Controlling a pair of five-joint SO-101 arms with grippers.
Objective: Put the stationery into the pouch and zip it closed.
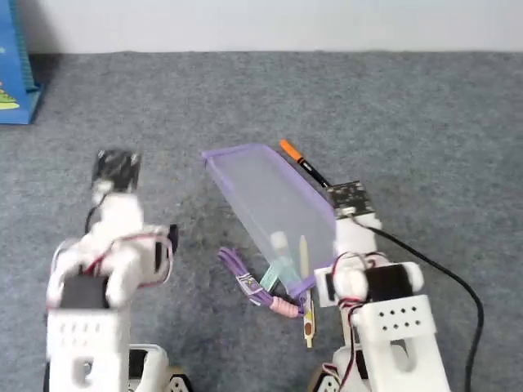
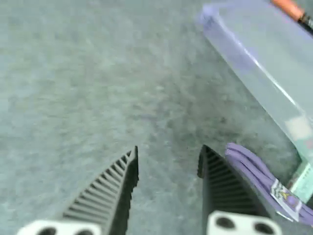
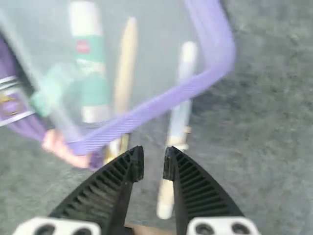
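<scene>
Pouch (image 1: 270,200): clear, with purple trim. It lies flat and diagonal on the carpet (image 1: 409,122), between the 2 arms, with its near corner just beside the right arm's base.
Glue stick (image 1: 280,245): white and green, seen through the clear panel at the pouch's near end. Whether it is inside or under the pouch cannot be told.
Pencil (image 1: 303,257): tan, seen through the same panel just beside the glue stick and roughly parallel to it.
Pen (image 3: 178,112): pale. It crosses the purple trim at the near corner, and its end sticks out onto the carpet.
Marker (image 1: 301,161): orange cap, black body. It lies on the carpet along the pouch's far long edge, outside the pouch.
Cord (image 1: 245,278): purple bundle with a label, on the carpet at the pouch's near end, on the left arm's side.
Pink item (image 1: 286,308): small, at the near corner, touching the cord's end.
Right gripper (image 3: 151,154): released. The jaws are nearly together with a narrow gap and nothing is held. It sits above the pouch's near corner, and the pen's end shows just past the jaws.
Left gripper (image 2: 168,152): released, jaws wide apart and empty. It sits over bare carpet, with the cord just beside 1 jaw.
Cable (image 1: 441,278): black, running from the right arm toward the near edge.
Blue box (image 1: 12,73): at the far left corner, well apart from the pouch.
</scene>
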